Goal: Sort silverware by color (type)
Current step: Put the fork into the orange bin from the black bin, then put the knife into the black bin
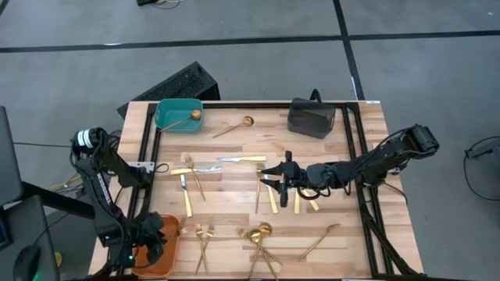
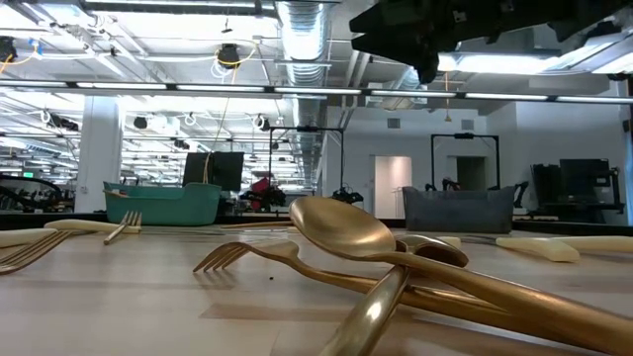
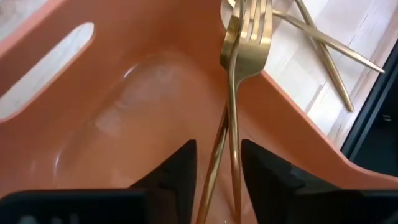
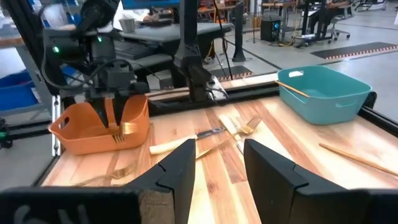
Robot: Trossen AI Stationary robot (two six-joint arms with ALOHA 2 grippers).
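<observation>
My left gripper (image 3: 217, 174) hangs over the orange bin (image 1: 166, 251) at the table's near left corner, opening around two gold forks (image 3: 245, 43). It also shows in the right wrist view (image 4: 112, 109). My right gripper (image 1: 275, 176) hovers open above the table's middle, over pale-handled knives (image 1: 272, 195) lying flat, and touches nothing. Its fingers (image 4: 180, 168) stand well apart. More gold forks (image 1: 187, 168), spoons (image 1: 262, 232) and a knife (image 1: 242, 159) lie flat across the wooden top. My left gripper has two gold forks' handles (image 3: 227, 155) loose between its two fingers, which point down from above. The handles run along the fingers and lie side by side. The forks lean on the orange bin's rim with the tines highest, the handles down inside the bin.
A teal bin (image 1: 178, 115) holding a gold spoon sits at the far left corner, and a dark grey bin (image 1: 311, 117) sits at the far right. A lone spoon (image 1: 244, 122) lies between them. Black frame rails (image 1: 148, 148) run along the table's sides. In the low view, crossed spoons (image 2: 346, 232) fill the foreground.
</observation>
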